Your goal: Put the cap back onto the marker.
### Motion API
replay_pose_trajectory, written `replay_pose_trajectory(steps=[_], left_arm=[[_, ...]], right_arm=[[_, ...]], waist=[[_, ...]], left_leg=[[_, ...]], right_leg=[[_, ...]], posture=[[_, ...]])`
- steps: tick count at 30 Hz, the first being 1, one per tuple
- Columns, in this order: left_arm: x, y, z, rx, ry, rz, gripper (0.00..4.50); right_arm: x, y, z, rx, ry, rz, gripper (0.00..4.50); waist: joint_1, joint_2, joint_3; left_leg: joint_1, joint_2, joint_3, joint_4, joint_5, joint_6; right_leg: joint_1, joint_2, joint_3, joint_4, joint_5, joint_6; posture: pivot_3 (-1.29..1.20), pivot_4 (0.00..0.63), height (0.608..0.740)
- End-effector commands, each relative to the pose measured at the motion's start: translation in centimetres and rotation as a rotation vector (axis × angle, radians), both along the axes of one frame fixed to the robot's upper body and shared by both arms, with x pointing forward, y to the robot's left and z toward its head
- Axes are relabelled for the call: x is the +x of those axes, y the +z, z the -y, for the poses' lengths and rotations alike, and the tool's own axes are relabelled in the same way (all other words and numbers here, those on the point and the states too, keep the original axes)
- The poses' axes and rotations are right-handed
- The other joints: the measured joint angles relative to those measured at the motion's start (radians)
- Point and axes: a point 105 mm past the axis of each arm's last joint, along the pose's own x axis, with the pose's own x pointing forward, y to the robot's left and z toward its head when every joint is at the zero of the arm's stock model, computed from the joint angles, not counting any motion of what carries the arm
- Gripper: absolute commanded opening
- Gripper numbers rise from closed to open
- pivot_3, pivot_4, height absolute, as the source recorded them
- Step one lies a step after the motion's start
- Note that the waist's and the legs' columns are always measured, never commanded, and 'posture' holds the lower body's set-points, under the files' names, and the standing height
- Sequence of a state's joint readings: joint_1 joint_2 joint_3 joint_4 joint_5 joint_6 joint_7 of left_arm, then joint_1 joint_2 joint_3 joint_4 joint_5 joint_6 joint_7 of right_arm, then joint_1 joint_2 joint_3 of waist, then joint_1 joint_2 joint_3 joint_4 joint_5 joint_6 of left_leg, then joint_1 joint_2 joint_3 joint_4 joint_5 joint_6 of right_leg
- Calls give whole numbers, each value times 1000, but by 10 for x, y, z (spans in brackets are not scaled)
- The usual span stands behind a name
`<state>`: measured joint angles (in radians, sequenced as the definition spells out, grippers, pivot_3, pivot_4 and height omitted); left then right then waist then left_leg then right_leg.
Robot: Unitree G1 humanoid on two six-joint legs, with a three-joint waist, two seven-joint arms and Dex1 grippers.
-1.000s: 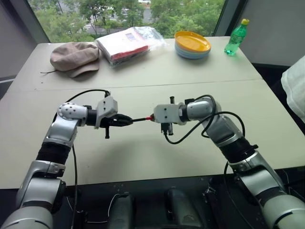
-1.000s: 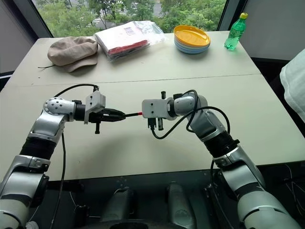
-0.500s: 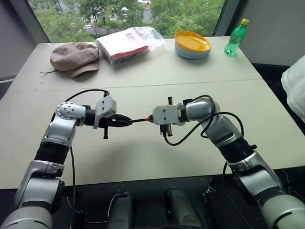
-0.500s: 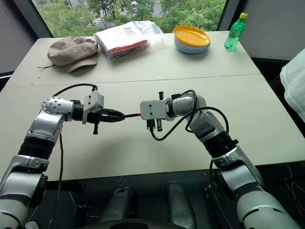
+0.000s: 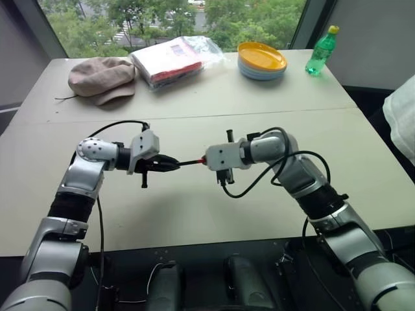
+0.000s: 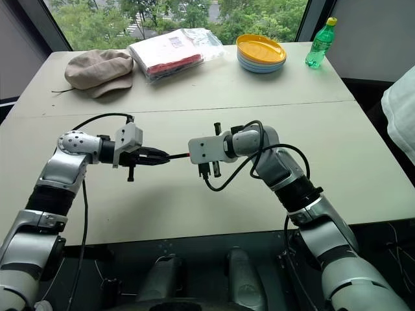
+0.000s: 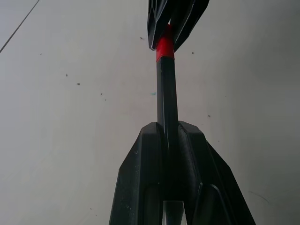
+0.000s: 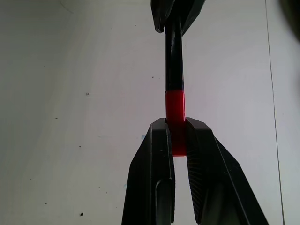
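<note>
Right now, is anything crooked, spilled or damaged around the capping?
Nothing stands out. The left gripper holds the marker, the right gripper holds the cap, and cap and barrel sit in one straight line above the table. No spills or damage visible.

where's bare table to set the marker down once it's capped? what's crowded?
Free: the near table below both pincers, and the right side in front of the green bottle. Also the strip between the hat and the left pincer. Crowded: the far edge, with the hat, bagged packet, stacked plates and bottle.
</note>
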<state>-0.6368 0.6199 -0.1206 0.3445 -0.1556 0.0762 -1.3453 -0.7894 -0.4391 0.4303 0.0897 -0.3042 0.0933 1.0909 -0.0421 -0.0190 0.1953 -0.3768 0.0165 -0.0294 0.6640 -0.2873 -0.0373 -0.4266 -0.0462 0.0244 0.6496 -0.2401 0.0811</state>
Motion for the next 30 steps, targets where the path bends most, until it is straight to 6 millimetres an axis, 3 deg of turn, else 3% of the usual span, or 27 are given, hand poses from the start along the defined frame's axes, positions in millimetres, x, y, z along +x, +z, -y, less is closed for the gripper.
replay_pose_trajectory(steps=[1,2,5,11,16,22,27,30], left_arm=[[-3,8,9,-43,-4,41,0],[-4,8,7,-45,5,38,0],[-8,5,-2,-52,50,28,0],[-20,-1,-22,-57,154,7,0],[-23,5,-41,-132,363,4,0],[-27,24,-59,-371,703,-72,0],[-31,13,-95,-444,1099,-111,0],[-40,3,-105,-459,1253,-157,0]], right_arm=[[-10,23,-21,77,103,67,41],[-8,23,-18,77,91,64,41],[0,21,-6,67,52,62,1280],[9,24,11,72,-6,47,4474],[6,33,25,181,-59,-51,4474],[0,23,35,202,-104,-99,4474],[-10,24,31,268,-112,-153,4474],[-13,32,28,329,-112,-186,4474]], waist=[[0,0,0],[-1,0,0],[-3,0,0],[-1,0,0],[0,0,0],[2,0,0],[-3,0,0],[0,-1,0]], left_leg=[[0,0,0,0,0,0],[0,0,0,0,0,0],[0,0,0,0,0,0],[0,0,0,0,0,0],[0,0,0,0,0,0],[0,0,-1,0,0,0],[1,0,-1,0,0,0],[1,0,-1,0,0,0]], right_leg=[[0,0,0,0,0,0],[0,0,0,0,0,0],[0,0,0,0,0,0],[0,0,0,0,0,0],[0,-1,0,0,0,0],[0,-1,0,0,0,0],[0,-1,0,0,0,0],[0,-1,0,1,0,0]], posture=[[0,150,740],[0,150,740],[0,150,740],[0,150,740],[0,150,740],[0,150,740],[0,150,740],[0,150,740]])
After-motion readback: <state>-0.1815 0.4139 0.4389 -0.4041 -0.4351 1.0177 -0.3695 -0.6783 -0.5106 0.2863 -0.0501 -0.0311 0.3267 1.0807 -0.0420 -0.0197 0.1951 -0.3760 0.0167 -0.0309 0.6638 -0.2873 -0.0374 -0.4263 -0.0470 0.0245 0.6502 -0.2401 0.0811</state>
